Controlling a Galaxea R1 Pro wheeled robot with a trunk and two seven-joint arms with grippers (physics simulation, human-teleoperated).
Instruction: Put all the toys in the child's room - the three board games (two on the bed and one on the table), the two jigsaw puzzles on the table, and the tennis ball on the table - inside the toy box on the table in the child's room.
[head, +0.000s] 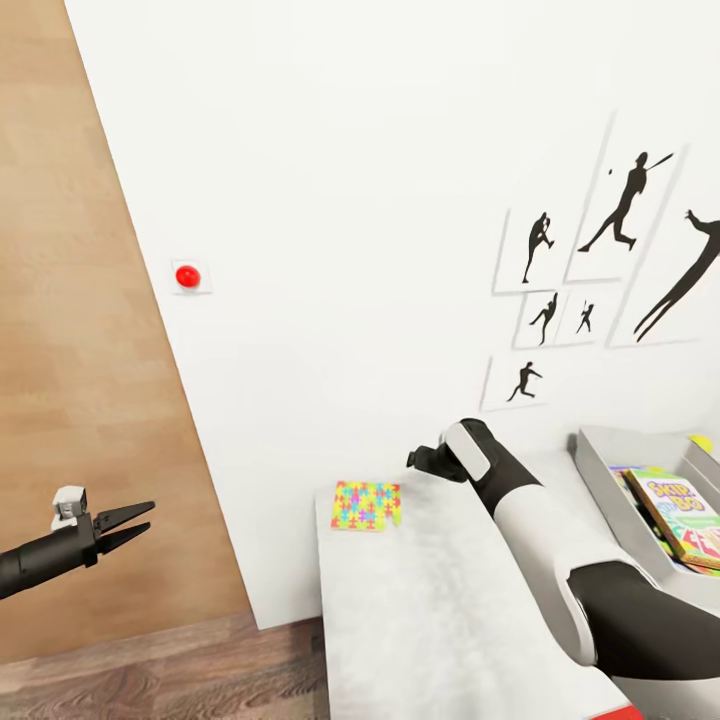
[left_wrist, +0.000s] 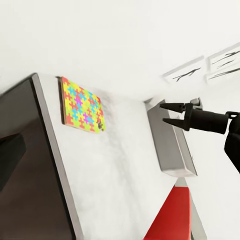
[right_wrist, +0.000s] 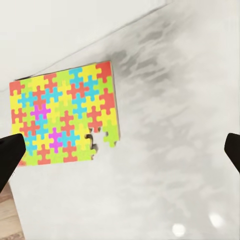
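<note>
Right gripper (left_wrist: 165, 114) above white table (head: 440, 610), jaws spread, holding nothing.
Multicoloured square jigsaw puzzle (head: 366, 505) lay flat at the table's far corner; left gripper (head: 140, 523) hung parted, empty, over wood floor (head: 60, 300).

The right arm reaches across the desk (head: 430, 620) toward its far edge, its pincer (left_wrist: 166, 114) spread wide. The left pincer (head: 138, 524) hangs off the desk's left side, prongs parted.

Jigsaw puzzle (right_wrist: 65, 115) flat on grey table (right_wrist: 175, 150)
</note>
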